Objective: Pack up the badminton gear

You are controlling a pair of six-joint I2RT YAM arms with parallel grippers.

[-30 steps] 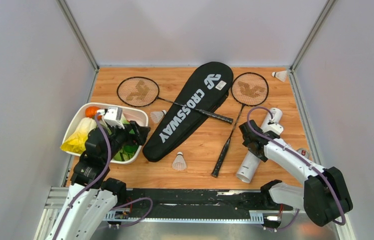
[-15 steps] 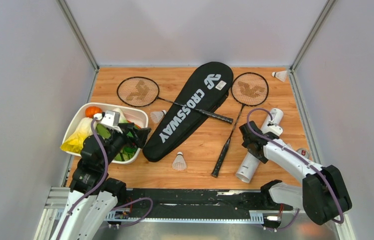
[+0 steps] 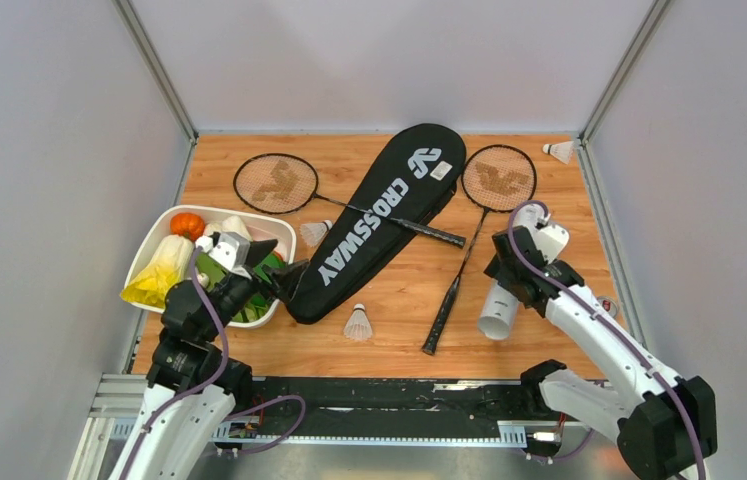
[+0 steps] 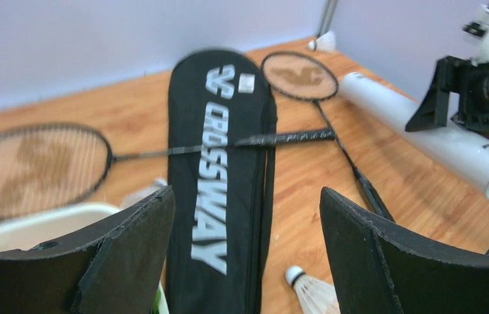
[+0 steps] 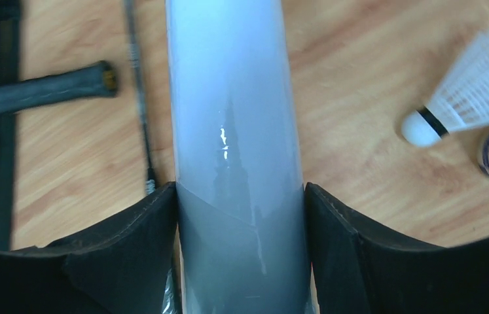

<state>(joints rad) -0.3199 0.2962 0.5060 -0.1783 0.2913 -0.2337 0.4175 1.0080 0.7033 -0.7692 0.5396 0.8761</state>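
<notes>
The right gripper (image 5: pixel 240 219) has closed in on the tube (image 3: pixel 498 310), and its jaws now pinch it, touching both sides in the wrist view. From above, the tube looks shorter than a second ago. Its open mouth has drawn back from the frame's lower edge, so that end is probably rising off the surface (image 3: pixel 399 290) and the pick-up has begun. The tube sits at centre right. Its long axis runs from upper right to lower left, with the mouth toward the bottom of the frame. The left gripper (image 4: pixel 245 203) has swung toward the bag (image 4: pixel 218 163), jaws spread and holding nothing. The nearest shuttlecock (image 3: pixel 357 322) lies loose at lower centre.
</notes>
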